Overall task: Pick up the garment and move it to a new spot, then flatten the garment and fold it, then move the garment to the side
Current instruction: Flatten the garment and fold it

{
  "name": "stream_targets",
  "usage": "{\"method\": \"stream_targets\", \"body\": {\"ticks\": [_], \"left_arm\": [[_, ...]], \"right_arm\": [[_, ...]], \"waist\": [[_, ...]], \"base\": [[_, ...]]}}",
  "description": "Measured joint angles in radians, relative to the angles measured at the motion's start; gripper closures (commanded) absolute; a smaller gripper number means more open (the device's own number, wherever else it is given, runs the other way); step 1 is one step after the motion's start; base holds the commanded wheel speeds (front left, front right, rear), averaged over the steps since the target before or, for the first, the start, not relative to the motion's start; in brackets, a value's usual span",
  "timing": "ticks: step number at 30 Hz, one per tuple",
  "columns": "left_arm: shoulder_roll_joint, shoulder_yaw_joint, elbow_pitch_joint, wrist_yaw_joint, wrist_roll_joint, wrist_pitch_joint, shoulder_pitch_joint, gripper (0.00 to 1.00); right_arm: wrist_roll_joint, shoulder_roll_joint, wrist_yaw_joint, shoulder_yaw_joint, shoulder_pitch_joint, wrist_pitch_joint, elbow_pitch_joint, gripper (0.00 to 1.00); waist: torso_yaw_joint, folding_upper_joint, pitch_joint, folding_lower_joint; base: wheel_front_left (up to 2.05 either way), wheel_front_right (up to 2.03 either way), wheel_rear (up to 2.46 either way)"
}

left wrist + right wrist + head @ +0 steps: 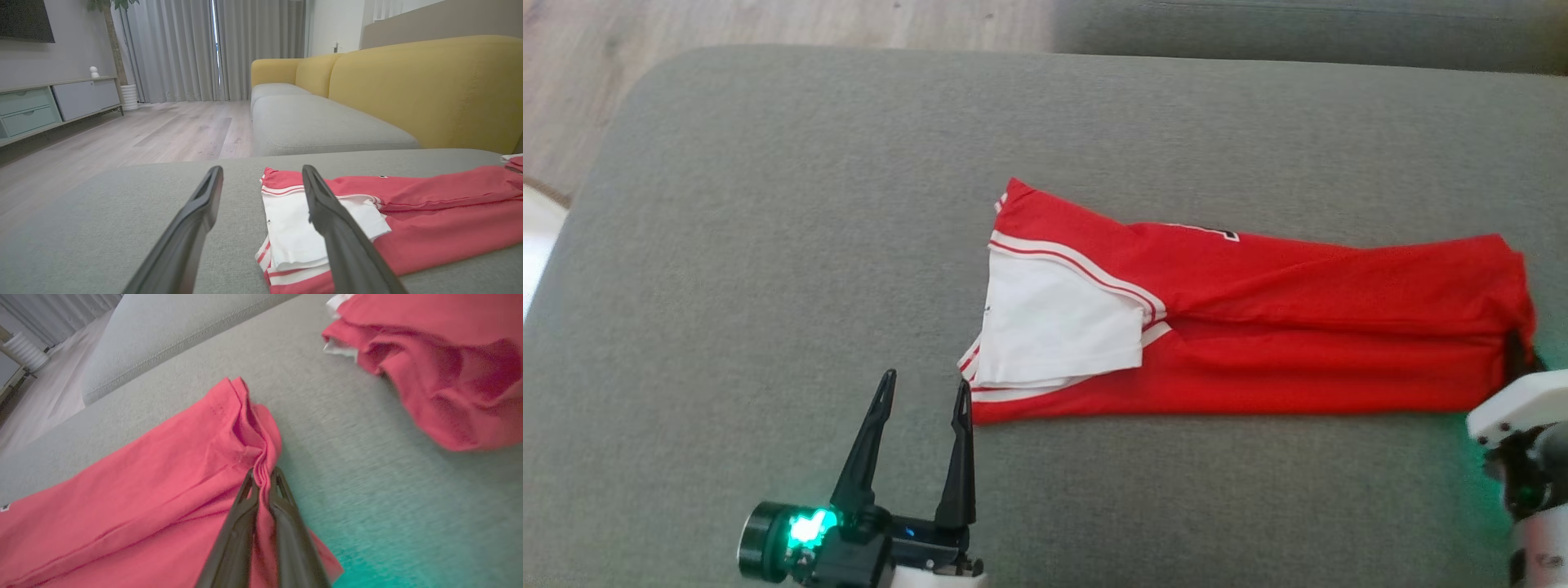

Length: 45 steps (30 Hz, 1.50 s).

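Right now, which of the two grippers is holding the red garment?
The right gripper, shut on the bunched red edge of the garment. The left gripper is open, empty, beside the white panel.

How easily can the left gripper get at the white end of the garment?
Probably easily. The left gripper is open, just beside the white end of the garment, with nothing lying between them. The right gripper is shut on the far red end, out of the way.

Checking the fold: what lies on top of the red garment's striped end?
A white fabric layer lies flat over the red garment there. Whatever sits beneath that white layer is covered.
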Motion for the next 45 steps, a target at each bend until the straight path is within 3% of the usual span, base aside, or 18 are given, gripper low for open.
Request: {"method": "stream_targets", "body": {"ticks": [11, 20, 24, 31, 44, 45], "left_arm": [[-0.011, 0.030, 0.004, -0.025, 0.025, 0.000, 0.001, 0.00], [-0.024, 0.031, 0.022, -0.042, 0.025, 0.000, 0.001, 0.00], [-0.027, 0.030, 0.027, -0.051, 0.024, 0.000, 0.001, 0.00], [-0.034, 0.030, 0.040, -0.060, 0.024, 0.000, 0.001, 0.00], [-0.041, 0.028, 0.045, -0.067, 0.023, 0.000, 0.000, 0.00], [-0.041, 0.028, 0.045, -0.067, 0.023, 0.000, 0.000, 0.00]], "right_arm": [[0.078, -0.089, 0.000, 0.023, 0.009, 0.053, -0.192, 1.00], [0.202, 0.009, 0.000, 0.161, 0.034, 0.144, -0.543, 1.00], [0.204, 0.061, 0.000, 0.258, 0.059, 0.170, -0.635, 1.00], [0.218, 0.099, 0.000, 0.427, 0.057, 0.208, -0.662, 1.00], [0.278, 0.103, 0.000, 0.646, 0.056, 0.184, -0.521, 1.00], [0.287, 0.103, 0.000, 0.664, 0.056, 0.184, -0.505, 0.77]], "waist": [[-0.080, 0.0000, -0.006, -0.0001], [-0.064, 0.0000, -0.022, -0.0001], [-0.032, 0.0000, -0.029, -0.0001], [0.044, 0.0000, -0.034, -0.0001], [0.134, 0.0000, -0.009, -0.0001], [0.136, 0.0000, -0.007, -0.0001]], "base": [[0.00, 0.00, 0.00], [0.00, 0.00, 0.00], [0.00, 0.00, 0.00], [0.00, 0.00, 0.00], [0.00, 0.00, 0.00], [0.00, 0.00, 0.00]]}}
